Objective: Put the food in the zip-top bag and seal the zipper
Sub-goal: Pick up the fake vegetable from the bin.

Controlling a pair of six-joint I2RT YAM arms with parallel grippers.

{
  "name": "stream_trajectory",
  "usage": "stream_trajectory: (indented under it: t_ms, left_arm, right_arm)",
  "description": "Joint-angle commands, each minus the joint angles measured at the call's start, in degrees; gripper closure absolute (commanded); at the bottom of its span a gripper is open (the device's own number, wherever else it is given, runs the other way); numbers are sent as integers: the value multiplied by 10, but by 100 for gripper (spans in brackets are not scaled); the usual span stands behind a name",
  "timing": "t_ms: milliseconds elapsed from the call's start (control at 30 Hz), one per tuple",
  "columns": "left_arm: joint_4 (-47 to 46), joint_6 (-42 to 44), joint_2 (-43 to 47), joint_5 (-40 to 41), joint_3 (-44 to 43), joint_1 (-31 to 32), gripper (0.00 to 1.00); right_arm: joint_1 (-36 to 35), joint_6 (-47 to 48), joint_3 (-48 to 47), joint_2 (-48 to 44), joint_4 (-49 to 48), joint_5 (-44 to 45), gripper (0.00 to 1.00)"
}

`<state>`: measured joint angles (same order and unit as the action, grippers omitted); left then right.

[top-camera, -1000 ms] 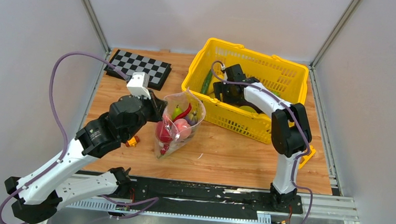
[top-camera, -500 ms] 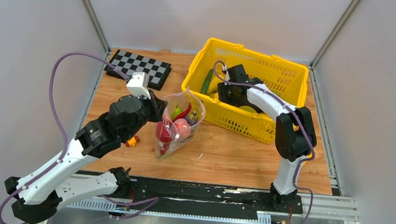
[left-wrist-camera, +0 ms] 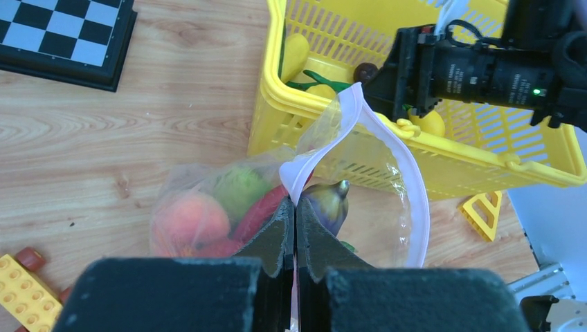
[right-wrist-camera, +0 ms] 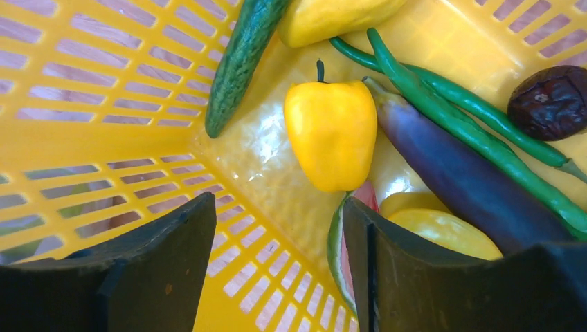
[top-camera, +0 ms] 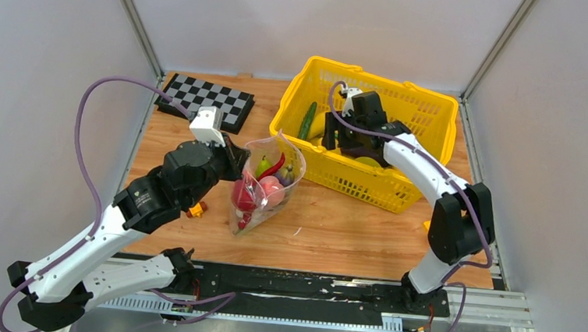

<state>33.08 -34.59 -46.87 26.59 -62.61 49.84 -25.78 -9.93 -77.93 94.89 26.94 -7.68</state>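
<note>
Left end effector (left-wrist-camera: 295, 232) on zip-top bag (left-wrist-camera: 414, 200), mouth toward basket (left-wrist-camera: 484, 151)

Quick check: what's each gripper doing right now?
Left gripper: shut on the rim of the zip-top bag.
Right gripper: open, empty, inside the yellow basket over the yellow pepper.

The zip-top bag (top-camera: 296, 174) is standing on the table (top-camera: 333, 231) at the frame's centre, with the food (top-camera: 270, 186) lying inside it. The basket (top-camera: 368, 185) is sitting to its upper right, holding a pepper (right-wrist-camera: 331, 131), a cucumber (right-wrist-camera: 239, 59) and an eggplant (right-wrist-camera: 464, 173). The checkerboard (top-camera: 206, 97) is lying at upper left, and a toy block (top-camera: 196, 208) is lying just left of the bag.
</note>
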Motion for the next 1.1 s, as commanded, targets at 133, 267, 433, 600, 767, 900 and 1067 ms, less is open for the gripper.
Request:
stream_trajectory:
  t_ms: [133, 267, 433, 600, 767, 900, 1067]
  left_arm:
    - [-27, -7, 4, -4, -3, -1, 100]
    - [-27, -9, 7, -4, -4, -1, 100]
    - [-28, -9, 3, -8, -5, -1, 100]
    - [-28, -9, 1, -12, -6, -1, 100]
    - [-29, -9, 2, -13, -5, -1, 100]
    - [-28, -8, 3, -10, -6, -1, 100]
    - [-30, -6, -2, -11, -6, -1, 100]
  right_arm:
    - [3, 65, -72, 110, 57, 30, 19]
    - [3, 89, -92, 150, 64, 24, 17]
    - [3, 93, -108, 192, 74, 30, 18]
    - [4, 95, -111, 194, 63, 29, 33]
    - [4, 82, -93, 167, 38, 20, 49]
    - [5, 69, -73, 138, 20, 0, 61]
    - [6, 53, -50, 89, 5, -10, 66]
